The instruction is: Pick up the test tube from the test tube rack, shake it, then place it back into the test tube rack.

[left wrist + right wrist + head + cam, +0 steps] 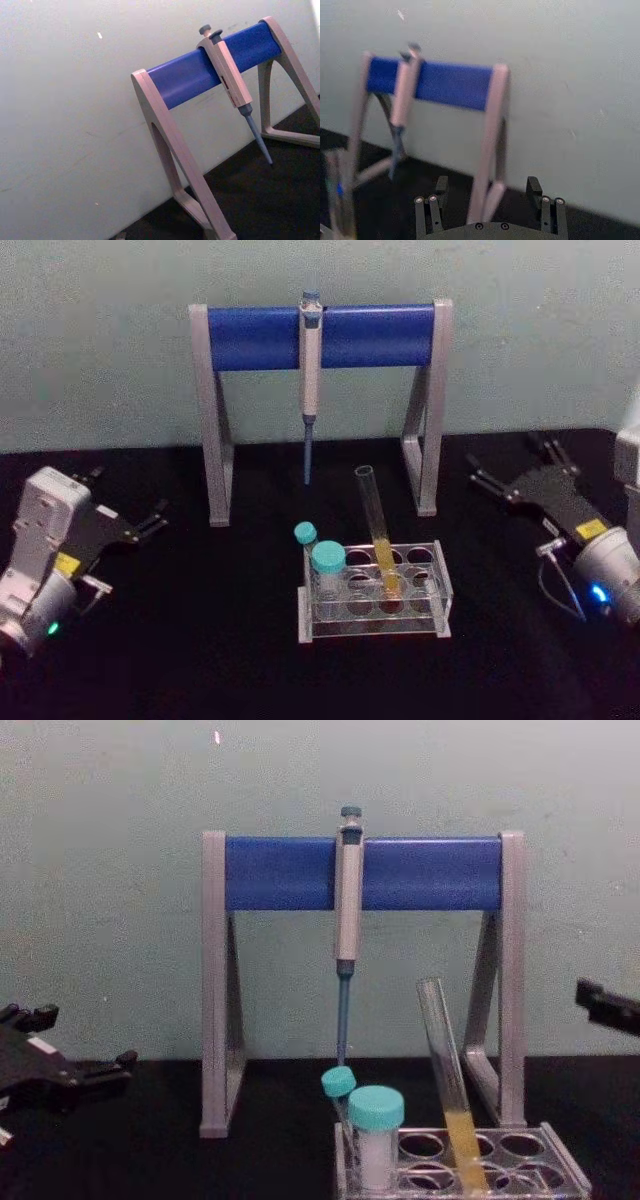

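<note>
The test tube (377, 528) (446, 1072) is long, clear and uncapped, with yellow liquid at its bottom. It leans in a middle hole of the test tube rack (436, 592) (560, 1160), a low clear plastic rack at the table's centre front. My left gripper (130, 492) (85, 1038) rests open on the table far to the left of the rack. Far to the rack's right, my right gripper (506, 462) (487, 186) is also open and holds nothing. Neither one touches the tube.
Two teal-capped tubes (327, 562) (305, 534) stand at the rack's left end. Behind the rack is a grey-and-blue pipette stand (320, 335) (200, 75) (300, 872) with a pipette (310, 370) (230, 80) hanging from it. Black tabletop (200, 640) lies around the rack.
</note>
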Robot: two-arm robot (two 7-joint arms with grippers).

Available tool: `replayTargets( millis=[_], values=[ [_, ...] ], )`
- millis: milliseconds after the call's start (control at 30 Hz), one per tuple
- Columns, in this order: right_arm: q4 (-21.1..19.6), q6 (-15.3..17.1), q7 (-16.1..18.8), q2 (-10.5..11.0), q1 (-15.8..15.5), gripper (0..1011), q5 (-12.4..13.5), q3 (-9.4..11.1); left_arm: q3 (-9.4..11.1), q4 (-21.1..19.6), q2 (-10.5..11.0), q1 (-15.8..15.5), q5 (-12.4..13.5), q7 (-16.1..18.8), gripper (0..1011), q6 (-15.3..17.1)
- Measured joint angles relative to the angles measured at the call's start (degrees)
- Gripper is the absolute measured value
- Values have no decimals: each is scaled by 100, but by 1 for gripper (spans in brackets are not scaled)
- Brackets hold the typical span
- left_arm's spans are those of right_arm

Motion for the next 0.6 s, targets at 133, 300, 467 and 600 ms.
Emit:
replayTargets(
  millis=[133, 300, 467, 600],
  values=[
    [75, 414, -290, -101, -101, 1000, -136, 39, 0, 0, 0, 0, 0, 0, 1001, 0],
    [194, 677, -364, -184, -137, 1000, -210, 45, 0, 0, 0, 0, 0, 0, 1001, 0],
    [260, 777, -372, -227, -145, 1000, -238, 56, 0, 0, 0, 0, 0, 0, 1001, 0],
    [257, 775, -373, -222, -145, 1000, -238, 54, 0, 0, 0, 0, 0, 0, 1001, 0]
  ],
)
